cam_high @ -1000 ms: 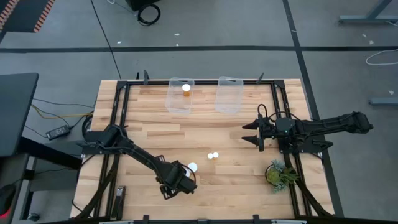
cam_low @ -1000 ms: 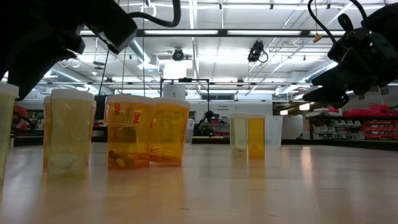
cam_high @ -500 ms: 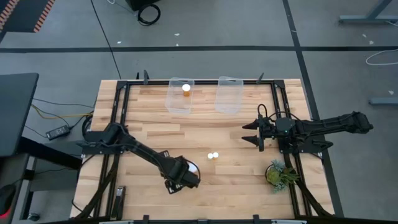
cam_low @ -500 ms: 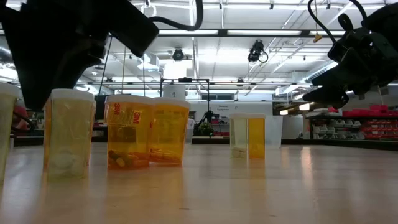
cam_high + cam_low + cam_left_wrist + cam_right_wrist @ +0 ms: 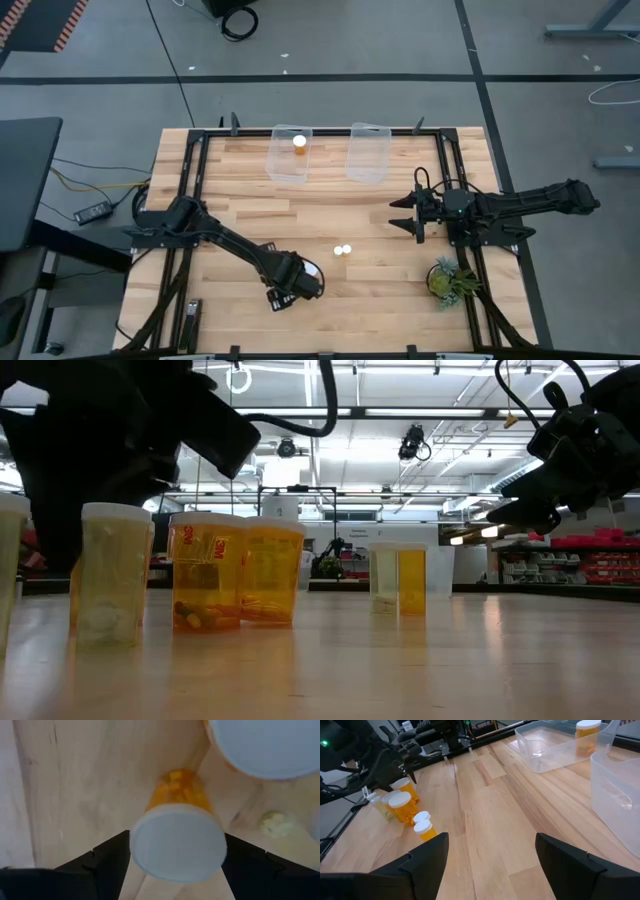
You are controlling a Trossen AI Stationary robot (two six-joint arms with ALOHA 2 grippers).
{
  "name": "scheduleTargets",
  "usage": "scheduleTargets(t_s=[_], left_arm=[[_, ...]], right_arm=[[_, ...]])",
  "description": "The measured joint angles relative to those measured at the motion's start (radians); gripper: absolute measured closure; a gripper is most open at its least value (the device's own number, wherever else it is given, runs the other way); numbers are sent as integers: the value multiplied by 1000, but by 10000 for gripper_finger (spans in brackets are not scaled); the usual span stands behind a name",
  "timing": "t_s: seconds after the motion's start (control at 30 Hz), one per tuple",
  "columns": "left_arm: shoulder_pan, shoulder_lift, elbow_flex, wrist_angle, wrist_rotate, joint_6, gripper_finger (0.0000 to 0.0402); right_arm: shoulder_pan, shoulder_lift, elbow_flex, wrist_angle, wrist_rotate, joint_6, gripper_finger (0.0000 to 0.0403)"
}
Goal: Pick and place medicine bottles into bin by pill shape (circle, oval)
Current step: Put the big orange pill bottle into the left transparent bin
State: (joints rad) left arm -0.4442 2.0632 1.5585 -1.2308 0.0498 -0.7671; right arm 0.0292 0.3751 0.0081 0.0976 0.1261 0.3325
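Wood tabletop below, the left gripper [image 5: 175, 870] stands wide with a bottle [image 5: 176, 837] between its jaws: light, slick, best squeezed below the cap.

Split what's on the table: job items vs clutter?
Job: medicine bottles near the left gripper, bottle between its fingers, small pair mid-table, two clear bins, one bottle already binned.
Clutter: small potted plant, by the waiting right gripper.

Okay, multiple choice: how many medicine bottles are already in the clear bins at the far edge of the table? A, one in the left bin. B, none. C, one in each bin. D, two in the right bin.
A: the high view shows a single medicine bottle inside the left bin, while the right bin holds nothing visible.
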Motion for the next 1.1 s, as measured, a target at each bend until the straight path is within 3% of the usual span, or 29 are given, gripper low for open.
scheduleTargets(t_s=[0.5, 0.93, 1.1], left_arm=[[5, 0, 0, 16, -20, 42, 113], [16, -3, 0, 13, -17, 67, 192], [34, -26, 0, -7, -12, 81, 195]], right_arm=[[0, 0, 0, 0, 0, 0, 98], [0, 0, 0, 0, 0, 0, 98], [0, 0, 0, 0, 0, 0, 98]])
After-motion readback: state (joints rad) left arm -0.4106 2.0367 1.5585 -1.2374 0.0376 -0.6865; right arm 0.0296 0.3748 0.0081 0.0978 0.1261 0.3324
